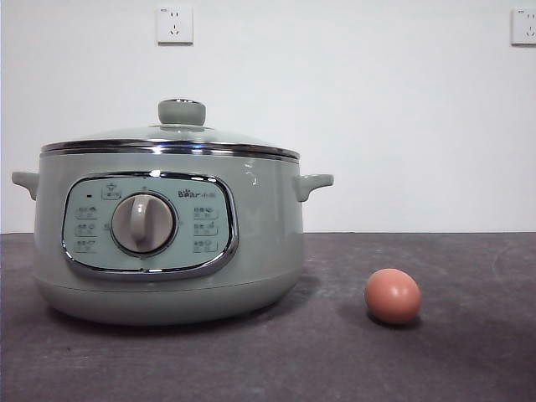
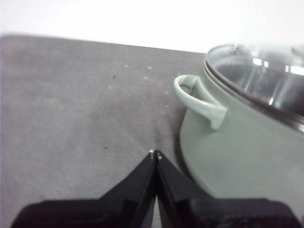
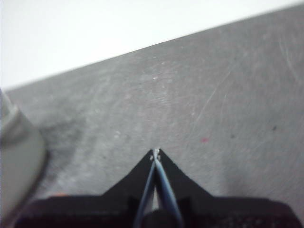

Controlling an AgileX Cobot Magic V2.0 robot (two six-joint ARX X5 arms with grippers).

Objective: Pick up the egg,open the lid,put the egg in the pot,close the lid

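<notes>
While both arms wait above the dark grey table (image 1: pixel 469 352), the left gripper (image 2: pixel 155 153) has its two black jaws pressed together at the tips with nothing between them, and the right gripper (image 3: pixel 156 153) is likewise closed and empty. Nearest in the front view, the small smooth reddish-brown oval egg (image 1: pixel 392 296) lies on its side on the table, well apart from both grippers; neither wrist view shows it clearly. Just beside the left gripper, off to one side of its jaws, stands the large round sage-green electric pot (image 2: pixel 247 152), one small curved side handle (image 2: pixel 199 99) jutting toward the bare table; the right gripper's view catches only a blurred green edge of it. The egg sits near the pot, apart from it. On the pot's chrome-framed control panel (image 1: pixel 149 224) a central dial sits to the left of the word "Bear"; the smaller button labels are too fine to read. The shallow domed glass lid (image 1: pixel 172 138) with shiny chrome rim and round sage-green knob rests closed on the pot. Two white wall sockets (image 1: pixel 174 24) sit on the far wall.
</notes>
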